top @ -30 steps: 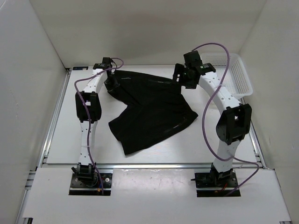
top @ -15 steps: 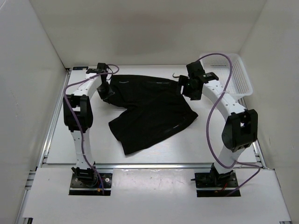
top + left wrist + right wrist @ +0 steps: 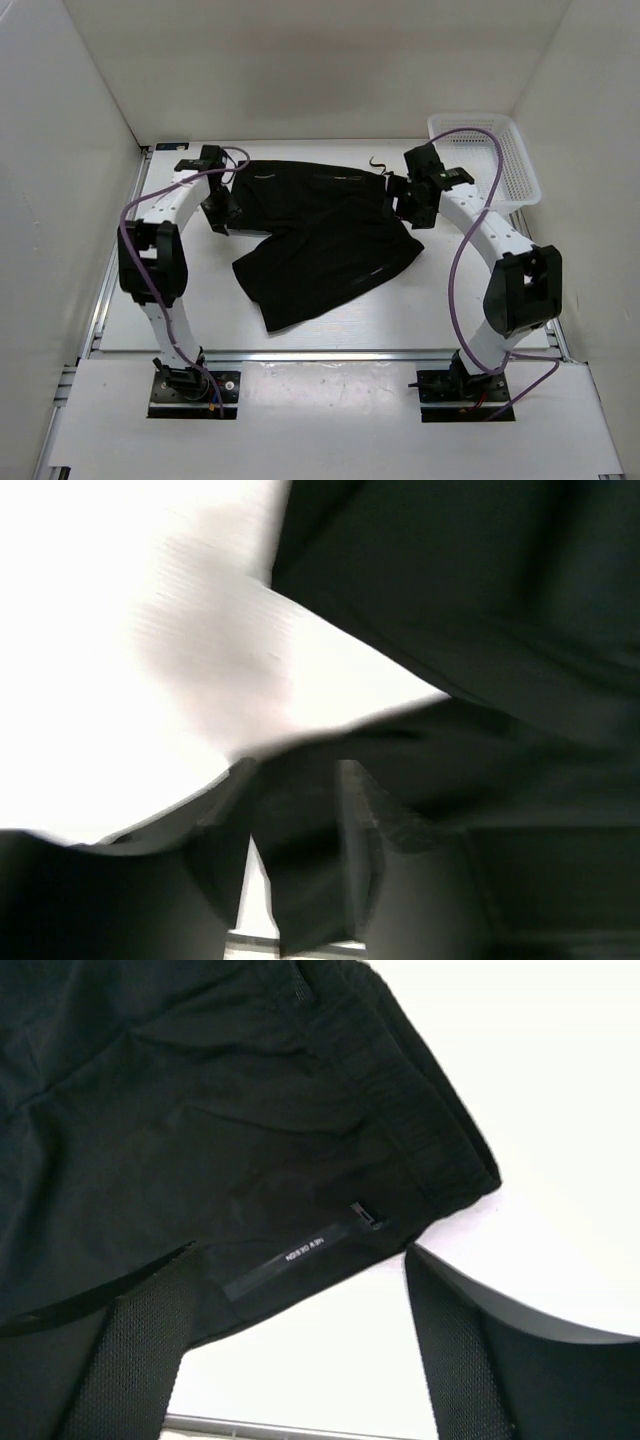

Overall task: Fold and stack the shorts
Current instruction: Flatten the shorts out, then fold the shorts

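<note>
The black shorts (image 3: 320, 235) lie spread on the white table, waist toward the right and legs toward the left. My left gripper (image 3: 221, 213) is at the hem of the back leg. In the blurred left wrist view its jaws stand apart, with a loose fold of the shorts (image 3: 300, 860) lying between the fingers (image 3: 395, 850) and a strip of table showing beside the fold. My right gripper (image 3: 407, 205) hovers at the waist. Its fingers (image 3: 140, 1350) are spread wide above the shorts (image 3: 200, 1110), near a small white-lettered strip (image 3: 305, 1251), and hold nothing.
A white mesh basket (image 3: 515, 160) stands at the back right corner, just beyond the right arm. White walls close in the table on three sides. A metal rail (image 3: 320, 353) runs along the near edge.
The left jaws have opened from shut and let go of the back leg's hem. Both grippers have come nearer to me along the sides of the shorts, and the left corner now lies flatter.
</note>
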